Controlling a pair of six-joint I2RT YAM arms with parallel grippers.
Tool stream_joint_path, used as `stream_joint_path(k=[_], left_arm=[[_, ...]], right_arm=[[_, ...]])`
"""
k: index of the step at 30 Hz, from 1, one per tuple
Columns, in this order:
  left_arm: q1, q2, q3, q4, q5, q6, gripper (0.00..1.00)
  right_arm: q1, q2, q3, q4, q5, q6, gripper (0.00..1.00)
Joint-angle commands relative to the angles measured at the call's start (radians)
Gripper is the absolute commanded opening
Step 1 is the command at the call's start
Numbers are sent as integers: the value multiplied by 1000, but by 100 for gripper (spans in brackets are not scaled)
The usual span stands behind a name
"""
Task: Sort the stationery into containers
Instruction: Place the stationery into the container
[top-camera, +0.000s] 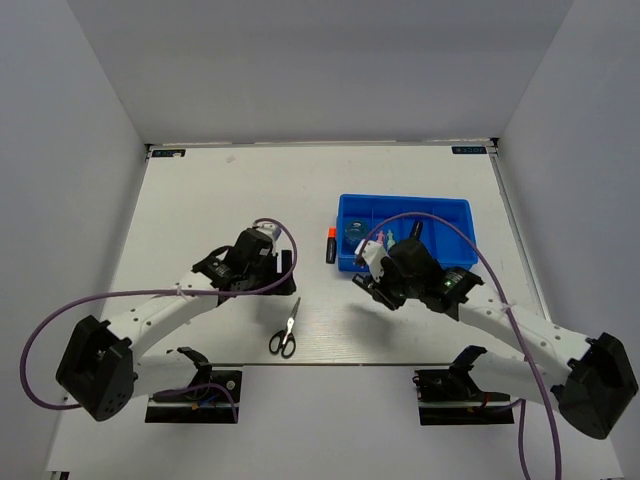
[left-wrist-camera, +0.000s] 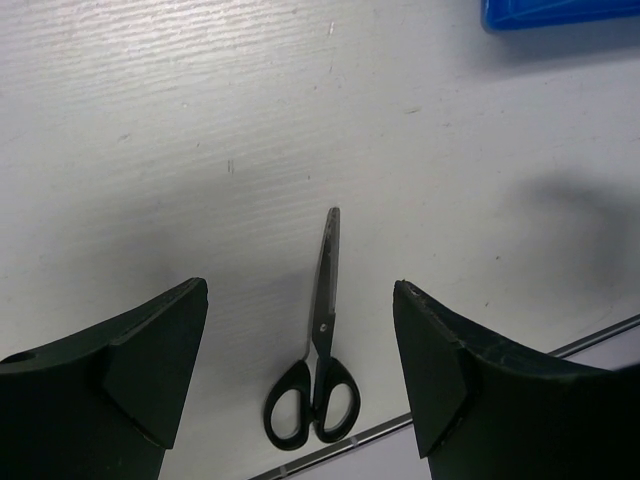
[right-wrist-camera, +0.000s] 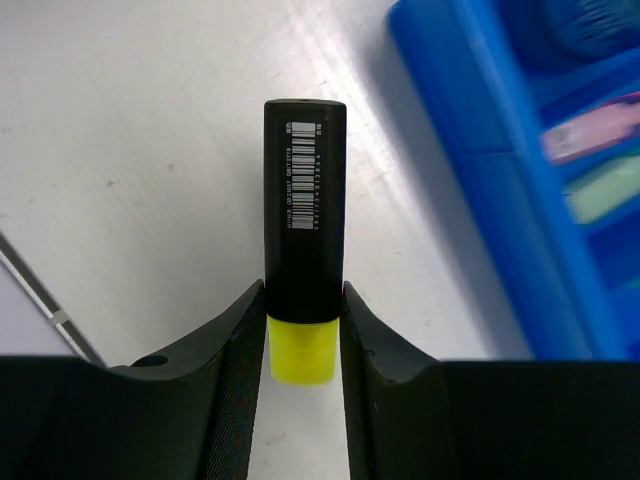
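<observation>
While right gripper (right-wrist-camera: 303, 300) pinches the yellow-capped highlighter (right-wrist-camera: 305, 200) at its cap end, body out over the table (right-wrist-camera: 130, 150) just beside the blue tray (right-wrist-camera: 480, 150), left gripper (left-wrist-camera: 300, 290) hangs spread wide, holding nothing, above the scissors (left-wrist-camera: 318, 370) lying flat.

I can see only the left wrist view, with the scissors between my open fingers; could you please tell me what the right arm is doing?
Observer: The right gripper is shut on a yellow-capped highlighter, gripped near its cap.
Operator: Is anything besides the scissors loose on the table?
Observer: Yes, an orange-capped highlighter lies just outside the blue tray, by its left wall.
Operator: And inside the tray?
Observer: A small pink item and a pale green one lie side by side.
</observation>
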Motion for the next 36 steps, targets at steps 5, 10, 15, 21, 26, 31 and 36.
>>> stream_joint_path(k=[5, 10, 15, 21, 26, 31, 36], left_arm=[[3, 183, 163, 79, 61, 24, 81], [2, 308, 283, 102, 70, 37, 77], [3, 441, 396, 130, 58, 83, 75], [11, 605, 545, 157, 85, 116, 68], [14, 676, 621, 162, 105, 121, 69], [23, 716, 647, 156, 108, 138, 73], [23, 756, 682, 149, 119, 147, 71]], right_arm=[[-32, -36, 96, 133, 539, -35, 0], [-100, -28, 103, 207, 647, 6, 0], [-176, 44, 151, 268, 687, 6, 0], [-262, 269, 264, 237, 696, 81, 0], [-336, 406, 350, 144, 626, 153, 1], [-370, 405, 337, 147, 532, 155, 58], [-401, 368, 317, 124, 452, 199, 72]])
